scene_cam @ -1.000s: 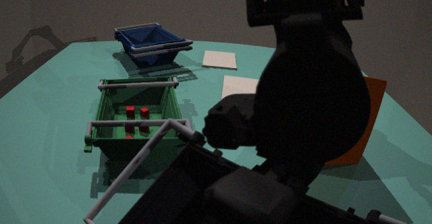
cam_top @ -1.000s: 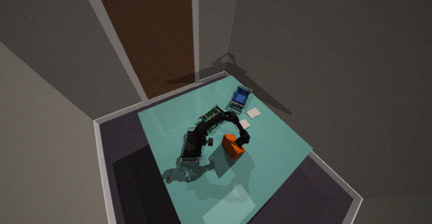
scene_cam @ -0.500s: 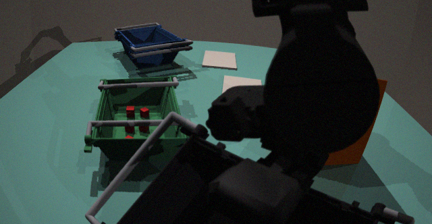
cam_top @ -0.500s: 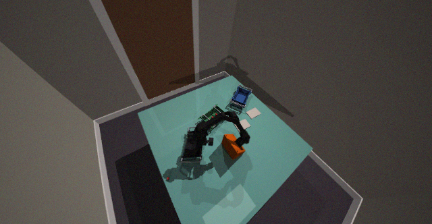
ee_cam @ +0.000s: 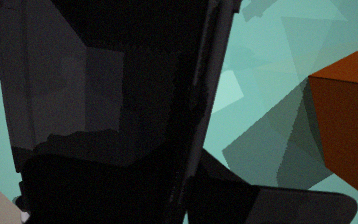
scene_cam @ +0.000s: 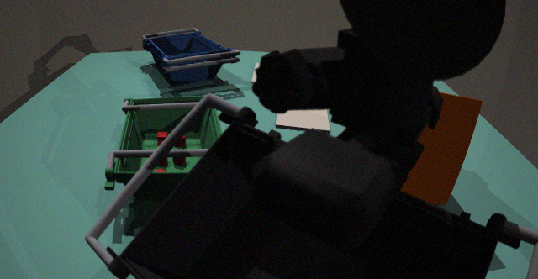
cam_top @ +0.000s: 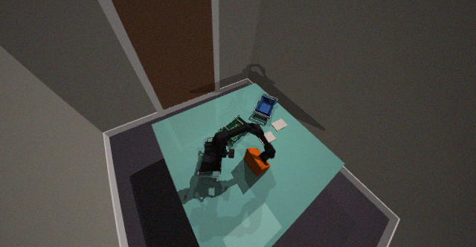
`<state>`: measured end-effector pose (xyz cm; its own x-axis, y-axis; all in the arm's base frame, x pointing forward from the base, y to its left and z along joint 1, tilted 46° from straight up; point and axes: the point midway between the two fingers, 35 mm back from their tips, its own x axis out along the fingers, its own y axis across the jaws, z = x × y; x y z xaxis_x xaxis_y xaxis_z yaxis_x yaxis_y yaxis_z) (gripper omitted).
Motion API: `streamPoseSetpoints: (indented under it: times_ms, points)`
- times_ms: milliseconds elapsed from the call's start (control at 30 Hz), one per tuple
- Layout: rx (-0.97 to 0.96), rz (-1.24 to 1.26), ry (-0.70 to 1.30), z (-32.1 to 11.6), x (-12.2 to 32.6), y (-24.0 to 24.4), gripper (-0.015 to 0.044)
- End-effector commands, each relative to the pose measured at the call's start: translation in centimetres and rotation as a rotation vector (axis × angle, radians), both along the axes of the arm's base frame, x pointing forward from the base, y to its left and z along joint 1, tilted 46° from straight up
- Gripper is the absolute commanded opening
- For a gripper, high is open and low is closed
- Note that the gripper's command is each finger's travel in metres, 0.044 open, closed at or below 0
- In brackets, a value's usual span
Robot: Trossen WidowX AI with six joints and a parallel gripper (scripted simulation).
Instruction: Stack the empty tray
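Observation:
The green tray stands on the table with red blocks inside. In the exterior view its far bar and near bar lie across its top. The empty black tray is beside it, tilted and raised off the table, with a bar out over one end and partly in front of the green tray. My gripper is shut on the black tray's long side wall. The fingertips are dark and hidden in the exterior view.
An orange box stands beside the arm. A blue tray with wire bars stands at the far end of the table. Two flat pale plates lie between the blue tray and the orange box.

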<state>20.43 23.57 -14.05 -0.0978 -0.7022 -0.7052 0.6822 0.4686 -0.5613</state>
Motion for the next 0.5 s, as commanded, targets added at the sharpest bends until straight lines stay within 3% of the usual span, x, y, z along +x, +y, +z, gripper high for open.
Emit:
streamPoseSetpoints:
  times_ms: [0, 467]
  points:
    - [0.024, 0.002, -0.017, 1.6, 0.4, 2.1, 0.0000]
    - [0.024, 0.002, -0.016, 3.9, 0.5, 4.1, 0.0000]
